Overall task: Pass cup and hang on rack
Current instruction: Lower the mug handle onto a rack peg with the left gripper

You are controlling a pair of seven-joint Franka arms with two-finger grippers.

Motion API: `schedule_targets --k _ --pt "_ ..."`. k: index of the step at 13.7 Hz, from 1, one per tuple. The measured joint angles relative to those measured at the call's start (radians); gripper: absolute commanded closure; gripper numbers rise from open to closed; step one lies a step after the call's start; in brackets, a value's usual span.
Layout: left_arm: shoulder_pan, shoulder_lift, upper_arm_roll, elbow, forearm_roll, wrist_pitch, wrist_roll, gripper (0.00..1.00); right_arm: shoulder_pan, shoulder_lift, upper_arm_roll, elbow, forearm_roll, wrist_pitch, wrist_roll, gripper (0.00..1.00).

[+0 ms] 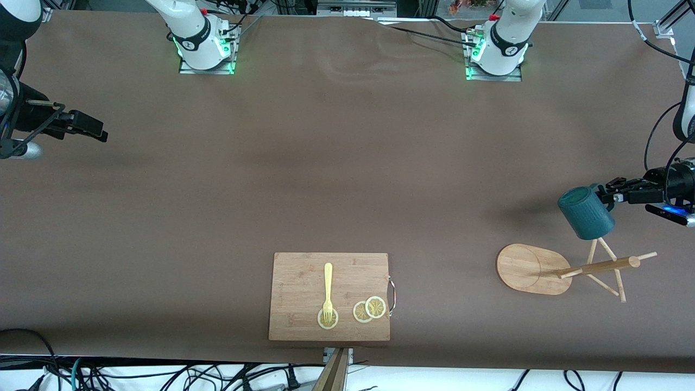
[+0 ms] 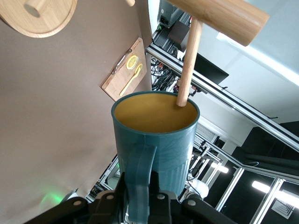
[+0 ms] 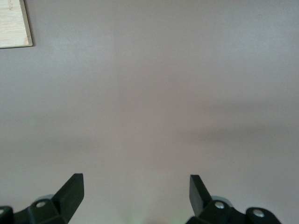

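Clamped on the handle of the cup [image 1: 586, 213], the left tool [image 1: 609, 196] holds it in the air over the rack [image 1: 564, 269], whose oval base sits on the counter [image 1: 347, 179] at the left arm's end; in the left wrist view the cup [image 2: 156, 135] shows a bare yellowish inside, with one thin peg [image 2: 188, 65] reaching to its rim. Over bare counter at the right arm's end, the right tool [image 3: 136, 191] waits with its fingers spread wide, holding nothing. Nearer the front camera lies a cutting board [image 1: 304, 282] carrying a fork [image 1: 328, 290] and lemon slices [image 1: 370, 309].
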Motion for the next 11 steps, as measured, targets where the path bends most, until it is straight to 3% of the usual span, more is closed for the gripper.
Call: schedule_targets --k 5,11 --pt "0.0 0.008 -0.003 0.005 -0.015 0.002 -0.007 1.0 0.0 0.0 -0.001 0.0 0.009 -0.018 0.0 0.0" --pt "0.002 0.085 -0.003 0.087 -0.015 0.002 -0.007 1.0 0.0 0.0 -0.005 0.0 0.018 -0.024 0.0 0.0"
